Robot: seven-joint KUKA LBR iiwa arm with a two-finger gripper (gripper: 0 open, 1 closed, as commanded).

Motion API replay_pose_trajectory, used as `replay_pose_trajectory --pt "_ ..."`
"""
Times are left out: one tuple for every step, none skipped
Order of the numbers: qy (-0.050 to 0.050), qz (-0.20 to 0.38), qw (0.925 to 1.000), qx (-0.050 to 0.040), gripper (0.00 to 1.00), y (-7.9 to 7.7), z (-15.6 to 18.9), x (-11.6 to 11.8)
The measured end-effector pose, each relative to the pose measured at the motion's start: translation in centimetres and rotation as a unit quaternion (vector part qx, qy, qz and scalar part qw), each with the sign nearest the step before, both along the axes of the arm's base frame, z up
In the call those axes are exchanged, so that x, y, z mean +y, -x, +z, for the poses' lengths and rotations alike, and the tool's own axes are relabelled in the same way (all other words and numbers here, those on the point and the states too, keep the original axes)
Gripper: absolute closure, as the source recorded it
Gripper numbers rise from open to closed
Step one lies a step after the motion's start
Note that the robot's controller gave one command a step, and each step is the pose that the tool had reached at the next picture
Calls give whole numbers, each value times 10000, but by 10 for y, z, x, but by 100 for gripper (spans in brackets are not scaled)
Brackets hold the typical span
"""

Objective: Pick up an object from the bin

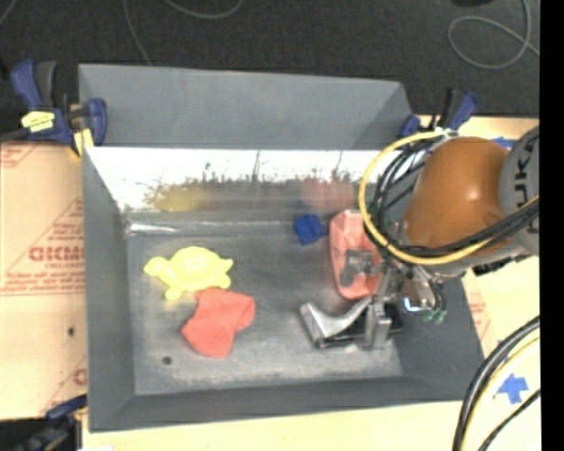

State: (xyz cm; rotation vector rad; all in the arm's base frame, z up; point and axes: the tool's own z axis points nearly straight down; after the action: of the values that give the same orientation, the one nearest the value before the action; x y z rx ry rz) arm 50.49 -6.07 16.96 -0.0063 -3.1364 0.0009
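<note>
Gripper sits low in the lower right of the grey bin — just below a pink object; whether it is clenched or released cannot be told.

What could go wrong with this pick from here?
The gripper sits low over the floor of the bin beside the pink object, not on it, so it may come up empty. The wrist hangs right above that pink object and could shove it toward the blue piece.

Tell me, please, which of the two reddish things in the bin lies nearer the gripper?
The pink one at the right, close beside the gripper; the red lump lies well off to the left, by the yellow toy.
</note>
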Motion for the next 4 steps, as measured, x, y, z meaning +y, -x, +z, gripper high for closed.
replay_pose_trajectory --pt "4 8 10000 -39 0 -2 4 0" --pt "7 129 9999 -71 0 -4 -39 -12" --pt "-8 250 9997 -23 100 -10 -81 -35" --pt "-7 252 9997 -23 100 -10 -81 -35"
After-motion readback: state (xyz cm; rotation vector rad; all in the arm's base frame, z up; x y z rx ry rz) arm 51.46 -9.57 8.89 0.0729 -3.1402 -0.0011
